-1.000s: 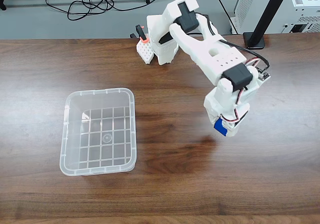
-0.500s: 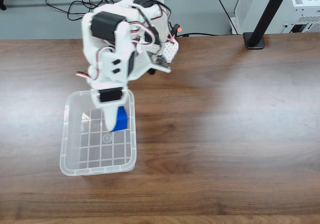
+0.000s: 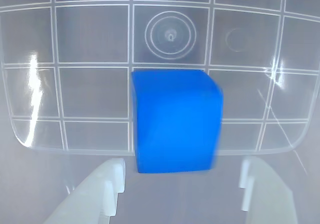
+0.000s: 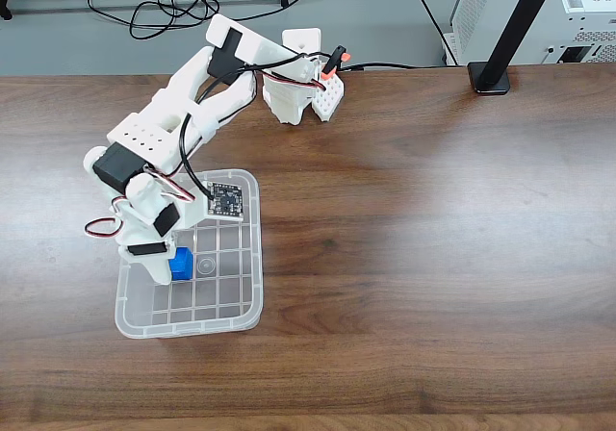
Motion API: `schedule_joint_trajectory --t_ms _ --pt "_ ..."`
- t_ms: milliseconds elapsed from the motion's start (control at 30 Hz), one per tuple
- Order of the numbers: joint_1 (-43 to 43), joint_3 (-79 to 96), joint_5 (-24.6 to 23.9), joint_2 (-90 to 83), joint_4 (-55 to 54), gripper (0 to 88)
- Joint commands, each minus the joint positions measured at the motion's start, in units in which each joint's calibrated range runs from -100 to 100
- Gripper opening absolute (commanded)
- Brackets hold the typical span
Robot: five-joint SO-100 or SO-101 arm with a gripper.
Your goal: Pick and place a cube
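- My pincer is open. In the wrist view my two white fingers stand wide apart at the bottom of the picture, and nothing is between them.
- I am not holding anything. The cube is just past my fingertips and not touching them.
- The cube is bright blue. It sits over the clear floor of the bin, on the white lines that make little squares. Its bottom edge looks a bit blurry, so I cannot tell if it is lying fully still on the floor.
- A round ring mark on the bin floor is just above the cube in the wrist view.
- In the fixed view my pincer hangs over the left part of the bin, and the cube is right beside it, inside the bin walls.
- My white arm reaches from its base at the back of the table down to the bin.
- The bin stands on a dark brown wooden table.
- Black cables lie behind the table, and a black pole stands at the back right.
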Motion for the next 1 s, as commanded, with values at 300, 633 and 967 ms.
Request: schedule_joint_trajectory --t_ms 300,633,967 --pt "-4.73 -2.96 -0.72 -26.55 11.01 10.3" --pt "-18.02 28.27 -6.69 -54.3 7.34 9.6" --pt "-27.35 89.1 -8.86 -89.64 -27.73 9.5"
